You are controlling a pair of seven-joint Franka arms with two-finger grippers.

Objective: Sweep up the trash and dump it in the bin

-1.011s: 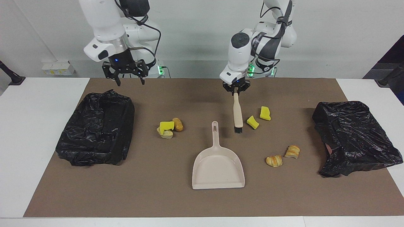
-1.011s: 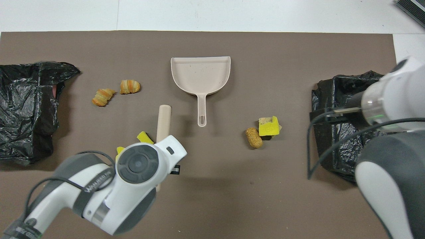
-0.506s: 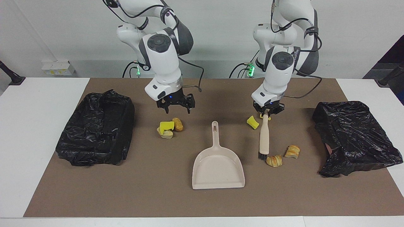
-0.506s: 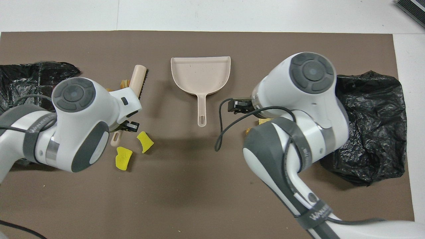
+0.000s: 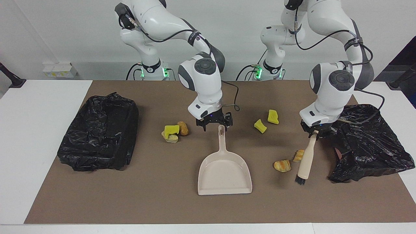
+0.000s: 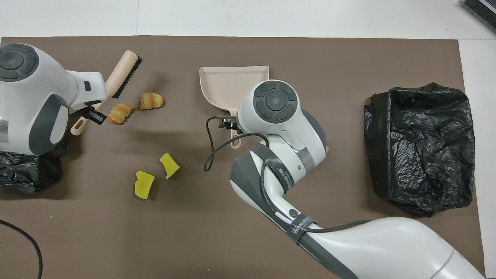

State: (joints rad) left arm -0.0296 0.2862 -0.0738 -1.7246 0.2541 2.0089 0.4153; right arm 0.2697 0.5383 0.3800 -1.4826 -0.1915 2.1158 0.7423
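Observation:
My left gripper (image 5: 314,132) is shut on the handle of the beige brush (image 5: 305,161), which slants down to black bristles well above the mat. The brush hangs beside two croissant pieces of trash (image 5: 282,165) (image 6: 120,113), toward the left arm's end. Two yellow sponge chunks (image 5: 260,126) (image 6: 169,165) lie nearer to the robots. My right gripper (image 5: 216,128) is open, well above the handle end of the beige dustpan (image 5: 224,172) (image 6: 228,83). A pile of trash with a yellow sponge and bread bits (image 5: 174,132) lies beside it. The right arm hides this pile in the overhead view.
A black bag-lined bin (image 5: 100,133) (image 6: 420,147) sits at the right arm's end of the brown mat. Another black-bagged bin (image 5: 364,139) (image 6: 27,172) sits at the left arm's end, close to the brush. White table borders the mat.
My left gripper carried the brush from beside the sponge chunks, past the croissant pieces, toward the bin at its end. My right gripper came from near its bin, past the pile, to the dustpan handle.

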